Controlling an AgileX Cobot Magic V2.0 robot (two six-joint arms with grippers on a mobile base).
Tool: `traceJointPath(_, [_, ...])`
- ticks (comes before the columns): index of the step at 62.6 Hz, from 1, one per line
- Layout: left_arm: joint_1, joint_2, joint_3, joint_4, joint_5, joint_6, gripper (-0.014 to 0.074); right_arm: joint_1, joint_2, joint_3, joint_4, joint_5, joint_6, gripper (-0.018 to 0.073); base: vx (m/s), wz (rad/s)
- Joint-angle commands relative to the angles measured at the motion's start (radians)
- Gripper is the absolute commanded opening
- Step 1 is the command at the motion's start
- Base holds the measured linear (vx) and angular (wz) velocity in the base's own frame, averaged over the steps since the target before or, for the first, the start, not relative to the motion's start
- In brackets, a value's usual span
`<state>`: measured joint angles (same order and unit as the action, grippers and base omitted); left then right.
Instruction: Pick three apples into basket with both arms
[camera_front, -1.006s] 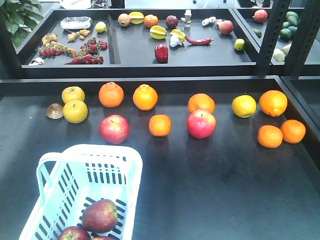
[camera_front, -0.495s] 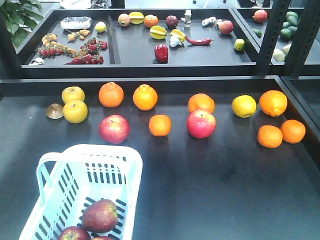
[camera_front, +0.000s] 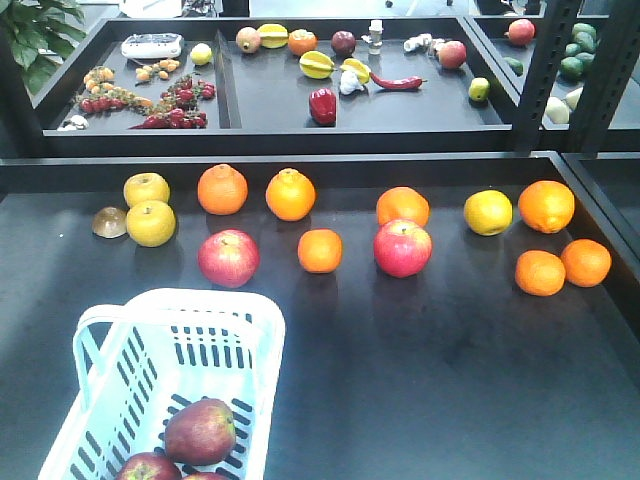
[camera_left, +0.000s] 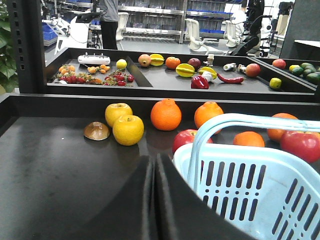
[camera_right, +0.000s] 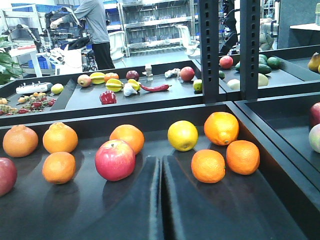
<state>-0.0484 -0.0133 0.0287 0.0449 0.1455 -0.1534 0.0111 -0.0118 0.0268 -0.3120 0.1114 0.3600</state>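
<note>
Slotted plastic basket (camera_front: 120, 400) holds glossy maroon apples (camera_front: 200, 432) on matte black counter (camera_front: 450, 400). Both arms' fingers together: left (camera_left: 154, 172), right (camera_right: 161, 172).

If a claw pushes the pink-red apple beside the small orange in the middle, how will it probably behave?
The pink-red apple is round and stands free on the flat black table, so it would likely roll rather than slide. Its skin looks smooth and shiny, so a claw may slip on it. The small orange sits close by to its left and could get bumped.
</note>
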Motion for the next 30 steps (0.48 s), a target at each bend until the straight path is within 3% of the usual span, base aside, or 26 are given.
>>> traceJointPath(1, [0.0,-0.012,-0.025,0.001,-0.08,-0.002,-0.0006,-0.002,-0.012,0.014,-0.015,-0.073,-0.009,-0.0005,0.0,0.0])
traceJointPath(30, [0.0,-0.012,-0.025,0.001,-0.08,-0.002,-0.0006,-0.002,-0.012,0.014,-0.015,-0.073,-0.009,-0.0005,0.0,0.0])
